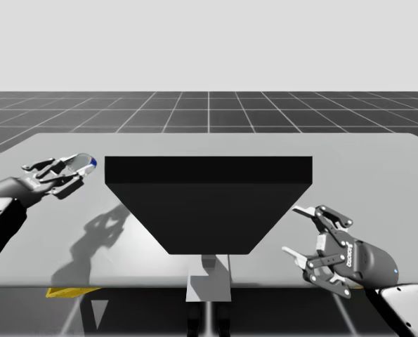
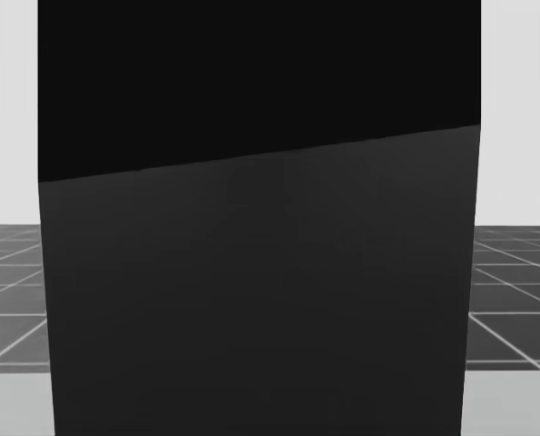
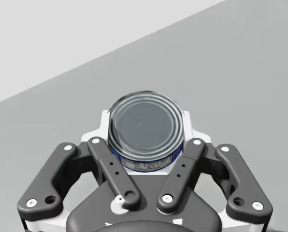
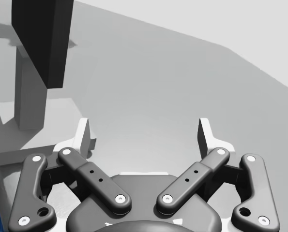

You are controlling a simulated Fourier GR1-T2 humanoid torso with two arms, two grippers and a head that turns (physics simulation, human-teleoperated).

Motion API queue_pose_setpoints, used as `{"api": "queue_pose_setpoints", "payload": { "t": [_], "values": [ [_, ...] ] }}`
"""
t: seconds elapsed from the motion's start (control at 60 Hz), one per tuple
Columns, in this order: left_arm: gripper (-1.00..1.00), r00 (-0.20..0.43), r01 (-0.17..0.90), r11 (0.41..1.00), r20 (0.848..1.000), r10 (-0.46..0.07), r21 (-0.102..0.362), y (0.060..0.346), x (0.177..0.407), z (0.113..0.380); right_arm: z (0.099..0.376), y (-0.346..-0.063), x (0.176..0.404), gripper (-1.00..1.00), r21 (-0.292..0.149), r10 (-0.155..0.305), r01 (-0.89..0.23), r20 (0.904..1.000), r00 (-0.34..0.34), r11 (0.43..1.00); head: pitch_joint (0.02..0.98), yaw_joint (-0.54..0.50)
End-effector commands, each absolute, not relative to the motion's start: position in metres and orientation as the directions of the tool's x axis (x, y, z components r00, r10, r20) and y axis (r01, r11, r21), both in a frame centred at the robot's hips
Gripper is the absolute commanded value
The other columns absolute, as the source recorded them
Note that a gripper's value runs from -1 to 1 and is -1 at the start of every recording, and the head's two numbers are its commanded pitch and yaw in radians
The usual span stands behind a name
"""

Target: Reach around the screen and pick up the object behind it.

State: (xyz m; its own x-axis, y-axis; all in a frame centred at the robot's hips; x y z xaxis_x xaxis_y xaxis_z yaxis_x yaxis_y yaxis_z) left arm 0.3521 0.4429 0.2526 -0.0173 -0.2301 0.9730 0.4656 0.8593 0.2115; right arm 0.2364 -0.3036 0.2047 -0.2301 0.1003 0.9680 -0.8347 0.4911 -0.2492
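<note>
A short silver can with a blue label (image 3: 146, 133) sits between the fingers of my left gripper (image 3: 146, 126), which is shut on it. In the high view that left gripper (image 1: 74, 168) holds the can (image 1: 84, 163) above the table, left of the black screen (image 1: 209, 200). My right gripper (image 1: 301, 230) hovers open at the screen's right front, nothing between its fingers. In the right wrist view the open right gripper (image 4: 144, 134) has the screen (image 4: 39, 41) and its grey post ahead and to one side. The screen (image 2: 260, 227) blocks the head view.
The grey table (image 1: 377, 175) carries the screen on a grey post (image 1: 209, 270) near its front edge. A yellow patch (image 1: 72, 291) shows at the front left edge. My left arm's shadow (image 1: 100, 239) falls on the tabletop.
</note>
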Motion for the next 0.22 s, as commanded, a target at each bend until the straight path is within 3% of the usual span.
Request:
{"api": "queue_pose_setpoints", "payload": {
  "t": [0.017,0.167,0.217],
  "values": [
    [1.00,-0.154,0.496,0.827,0.964,-0.217,0.265,0.438,0.350,0.312,0.208,-0.306,0.240,-1.00,-0.254,0.085,-0.819,0.9654,-0.246,0.514,0.130,-0.02],
    [1.00,-0.262,0.431,0.859,0.949,-0.176,0.278,0.428,0.340,0.351,0.212,-0.308,0.247,-1.00,-0.249,0.080,-0.784,0.9652,-0.249,0.569,0.132,-0.02],
    [1.00,-0.316,0.406,0.869,0.936,-0.156,0.282,0.423,0.333,0.368,0.213,-0.309,0.251,-1.00,-0.244,0.083,-0.756,0.9660,-0.245,0.608,0.132,-0.02]
  ]
}}
